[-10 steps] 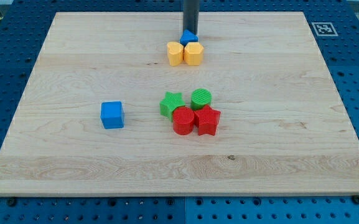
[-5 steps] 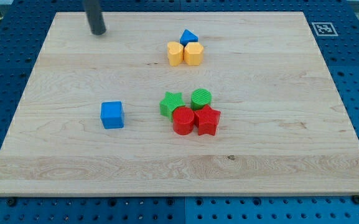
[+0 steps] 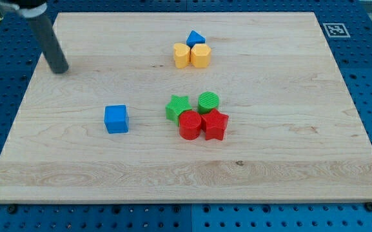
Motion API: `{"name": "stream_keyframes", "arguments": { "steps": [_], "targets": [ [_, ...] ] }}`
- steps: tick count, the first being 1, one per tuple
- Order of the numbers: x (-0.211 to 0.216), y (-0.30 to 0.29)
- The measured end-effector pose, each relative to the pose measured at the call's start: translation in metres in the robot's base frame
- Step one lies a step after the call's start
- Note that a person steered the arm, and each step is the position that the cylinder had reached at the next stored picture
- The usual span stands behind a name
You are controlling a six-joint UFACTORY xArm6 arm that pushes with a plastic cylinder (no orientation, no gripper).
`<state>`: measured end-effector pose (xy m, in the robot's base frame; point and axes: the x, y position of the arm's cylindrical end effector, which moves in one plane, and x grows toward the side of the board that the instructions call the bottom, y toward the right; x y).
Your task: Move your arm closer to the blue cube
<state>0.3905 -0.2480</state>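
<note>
The blue cube (image 3: 116,119) sits alone on the wooden board (image 3: 282,161), left of centre. My tip (image 3: 59,69) rests on the board near its left edge, up and to the left of the blue cube, well apart from it. No block touches the tip.
A blue triangular block (image 3: 196,38) touches two yellow blocks (image 3: 182,55) (image 3: 200,55) near the view's top. A green star (image 3: 177,107), green cylinder (image 3: 208,102), red cylinder (image 3: 189,125) and red star (image 3: 215,124) cluster at the centre. A marker tag (image 3: 333,29) is at the top right.
My tip has left the blue triangular block at the top, swept left along the board's top, then come down and left towards the blue cube. No block moved.
</note>
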Motion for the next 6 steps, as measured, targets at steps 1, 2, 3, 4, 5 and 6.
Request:
{"name": "stream_keyframes", "arguments": {
  "steps": [1,2,3,4,5,6],
  "targets": [
    [0.055,0.0],
    [0.101,0.005],
    [0.146,0.039],
    [0.178,0.094],
    [0.177,0.14],
    [0.143,0.14]
  ]
}}
